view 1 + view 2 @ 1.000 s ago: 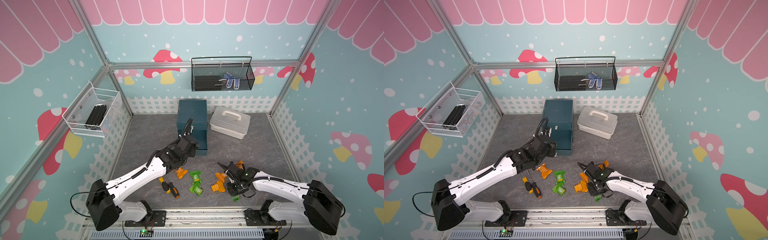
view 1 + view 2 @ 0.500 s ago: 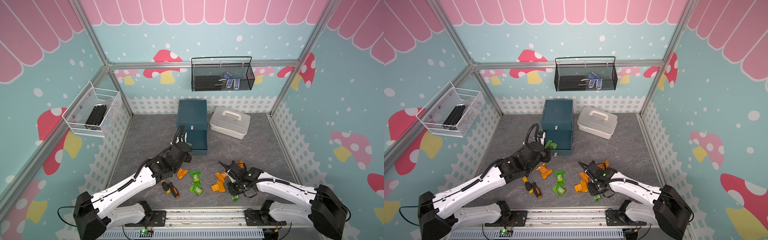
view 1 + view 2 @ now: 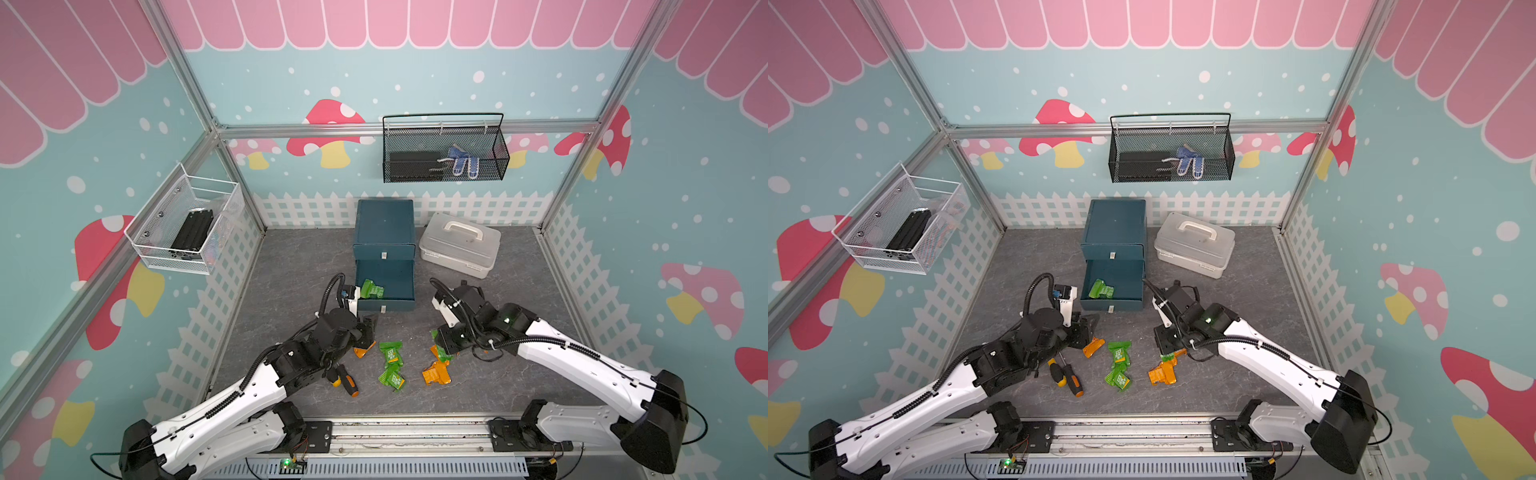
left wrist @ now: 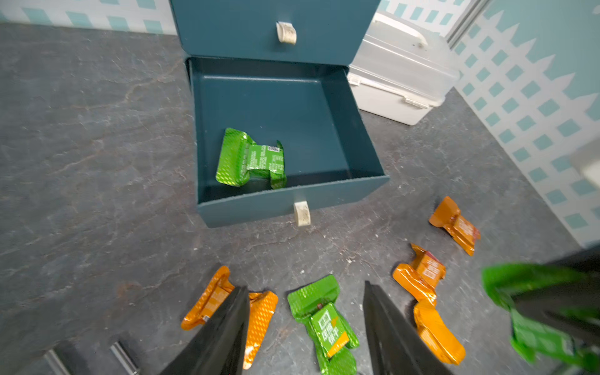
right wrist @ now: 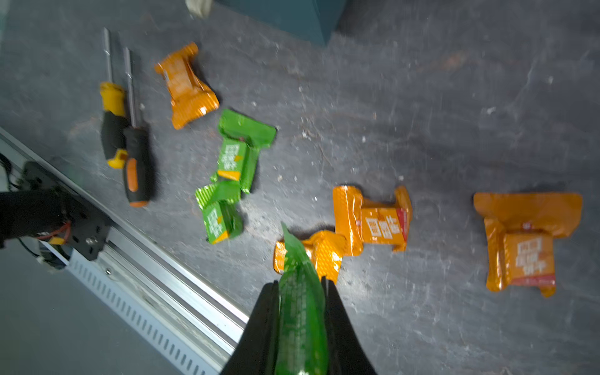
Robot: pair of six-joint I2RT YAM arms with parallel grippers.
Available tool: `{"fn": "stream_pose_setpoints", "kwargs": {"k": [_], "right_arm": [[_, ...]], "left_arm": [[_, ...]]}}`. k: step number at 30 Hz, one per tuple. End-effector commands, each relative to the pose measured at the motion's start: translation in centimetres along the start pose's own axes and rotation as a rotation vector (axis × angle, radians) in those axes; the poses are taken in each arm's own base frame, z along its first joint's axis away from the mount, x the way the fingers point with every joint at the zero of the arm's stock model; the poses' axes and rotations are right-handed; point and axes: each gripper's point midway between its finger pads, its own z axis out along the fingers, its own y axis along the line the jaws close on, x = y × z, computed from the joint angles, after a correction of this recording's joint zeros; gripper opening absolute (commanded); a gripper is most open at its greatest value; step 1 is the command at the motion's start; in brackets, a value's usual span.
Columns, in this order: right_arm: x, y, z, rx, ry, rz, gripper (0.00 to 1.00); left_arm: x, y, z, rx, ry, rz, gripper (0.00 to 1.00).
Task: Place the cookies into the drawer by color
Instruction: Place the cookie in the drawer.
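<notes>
The teal drawer cabinet has a lower drawer pulled out, with one green cookie lying inside. My left gripper hangs open just in front of it, over a green cookie and beside an orange cookie. My right gripper is shut on a green cookie, held a little above the floor. Two more green cookies and several orange cookies lie on the grey floor between the arms in both top views.
Two screwdrivers lie by the left arm. A pale grey case stands right of the cabinet. A black wire basket hangs on the back wall and a white one on the left. The rail runs along the front.
My left gripper has drawn back from the drawer toward the front, leaving a green cookie inside. My right gripper has shut on a green cookie and raised it slightly.
</notes>
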Motion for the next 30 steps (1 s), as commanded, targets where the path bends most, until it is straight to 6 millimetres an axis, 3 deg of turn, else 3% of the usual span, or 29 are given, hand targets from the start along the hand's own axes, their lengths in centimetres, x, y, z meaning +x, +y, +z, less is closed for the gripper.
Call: {"fn": "stream_pose_setpoints", "kwargs": {"k": [1, 6, 12, 17, 23, 25, 30], "right_arm": [[-4.6, 1.7, -0.1, -0.057, -0.075, -0.012, 0.15], [-12.8, 3.3, -0.7, -0.141, -0.228, 0.011, 0.15], [-18.3, 4.0, 1.7, -0.154, -0.253, -0.008, 0.16], [-19.5, 4.3, 5.3, -0.169, -0.211, -0.027, 0.16], [-19.4, 2.4, 7.8, -0.083, -0.202, -0.036, 0.17], [-18.7, 0.9, 10.0, -0.019, -0.173, -0.034, 0.16], [-17.9, -0.8, 12.6, 0.051, -0.138, -0.02, 0.17]], "left_arm": [[1.3, -2.0, -0.1, 0.14, 0.025, -0.066, 0.59], [2.3, -1.2, 0.4, 0.13, 0.006, -0.073, 0.59], [3.7, -0.9, 1.8, 0.109, 0.045, -0.067, 0.61], [3.4, -0.3, 3.0, 0.06, 0.019, -0.075, 0.62], [3.7, -0.9, 4.4, 0.055, 0.06, -0.056, 0.62], [3.9, -0.9, 4.8, 0.048, 0.069, -0.055, 0.62], [4.4, -0.7, 5.2, 0.036, 0.086, -0.054, 0.61]]}}
